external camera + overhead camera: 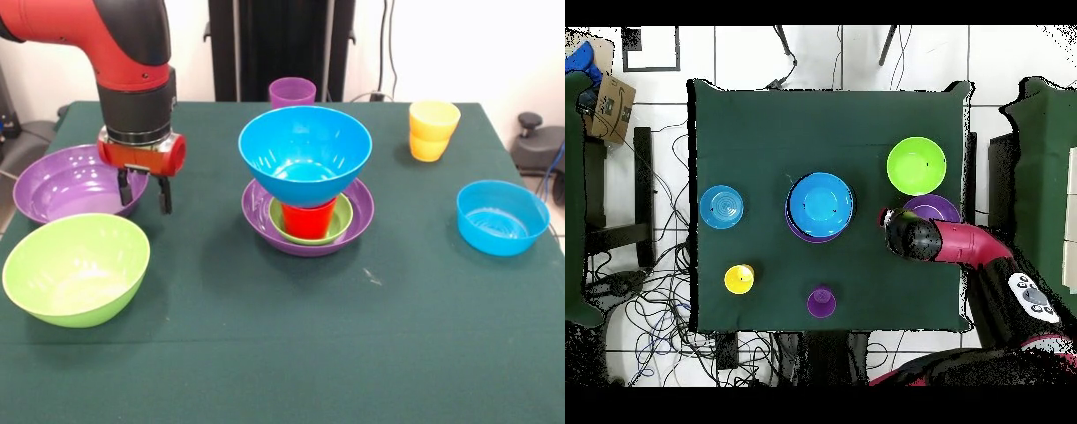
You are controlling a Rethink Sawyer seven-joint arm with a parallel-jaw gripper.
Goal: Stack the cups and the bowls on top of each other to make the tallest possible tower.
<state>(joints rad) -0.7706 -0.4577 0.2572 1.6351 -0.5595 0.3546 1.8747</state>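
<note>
Hovering over the rim of the loose purple bowl (75, 184) at the table (291, 353) edge, gripper (143, 194) spread and empty, looks set to grab it; next calls for a drop onto that rim, a pinch, then a lift to the tower (306, 181) mid-table, topped by a blue bowl (305, 152). Counting six bowls, three cups.

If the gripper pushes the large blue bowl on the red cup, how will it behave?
The large blue bowl probably tips easily: it balances on the narrow red cup. Its glossy surface looks slippery, and it likely stays stiff.
</note>
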